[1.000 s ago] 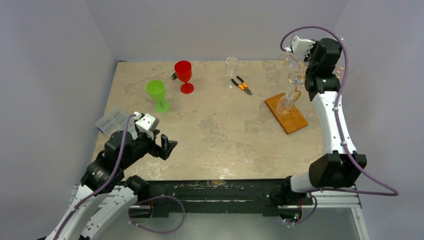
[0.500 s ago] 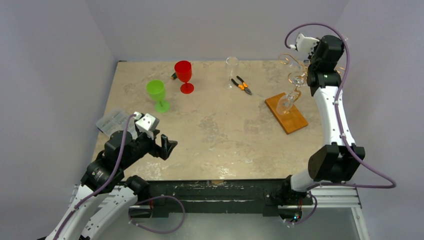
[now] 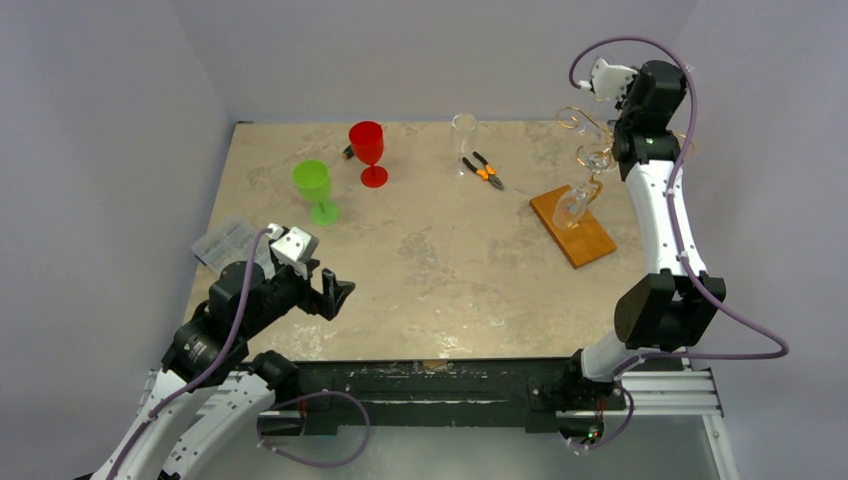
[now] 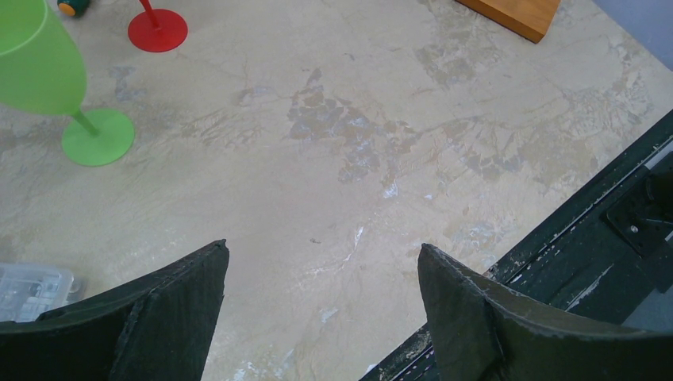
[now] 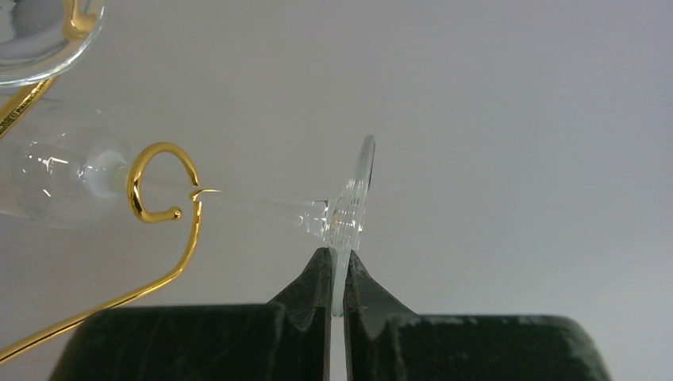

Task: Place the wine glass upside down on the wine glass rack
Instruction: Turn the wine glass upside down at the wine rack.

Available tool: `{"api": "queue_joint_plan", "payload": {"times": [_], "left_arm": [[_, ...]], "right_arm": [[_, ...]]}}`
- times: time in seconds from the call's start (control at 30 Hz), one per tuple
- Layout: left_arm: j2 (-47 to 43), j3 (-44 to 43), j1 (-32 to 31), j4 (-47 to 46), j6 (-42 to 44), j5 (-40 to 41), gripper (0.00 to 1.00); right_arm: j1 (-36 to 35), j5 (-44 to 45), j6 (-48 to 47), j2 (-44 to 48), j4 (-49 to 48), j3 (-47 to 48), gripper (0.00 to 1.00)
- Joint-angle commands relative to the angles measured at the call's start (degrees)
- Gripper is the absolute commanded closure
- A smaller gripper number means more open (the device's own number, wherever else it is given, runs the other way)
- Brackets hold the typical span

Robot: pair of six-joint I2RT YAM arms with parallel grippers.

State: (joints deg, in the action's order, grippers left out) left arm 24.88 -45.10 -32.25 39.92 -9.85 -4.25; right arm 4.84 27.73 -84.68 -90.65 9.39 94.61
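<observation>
One clear wine glass (image 5: 309, 214), slim stem, flat round foot

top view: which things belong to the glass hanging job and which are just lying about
Job: wine glass, foot pinched in the right gripper; wine glass rack.
Lying about: green goblet, red goblet, tall clear glass, orange-handled pliers, clear plastic box.

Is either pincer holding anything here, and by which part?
Right pincer is shut on the wine glass, pinching the rim of its foot; the stem crosses a wine glass rack curl. Left pincer is open, holding nothing.
</observation>
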Motion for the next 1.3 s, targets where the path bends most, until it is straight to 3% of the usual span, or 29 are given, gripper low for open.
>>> {"api": "queue_joint_plan", "payload": {"times": [0.0, 1.27], "left_arm": [[-0.10, 0.14, 0.50, -2.35, 0.79, -0.46, 0.14], [-0.06, 0.19, 0.65, -2.35, 0.79, -0.54, 0.14]], "right_arm": [[0.00, -0.15, -0.33, 1.24, -4.18, 3.61, 1.00], [-1.78, -4.15, 2.15, 5.31, 6.53, -1.36, 1.00]]}}
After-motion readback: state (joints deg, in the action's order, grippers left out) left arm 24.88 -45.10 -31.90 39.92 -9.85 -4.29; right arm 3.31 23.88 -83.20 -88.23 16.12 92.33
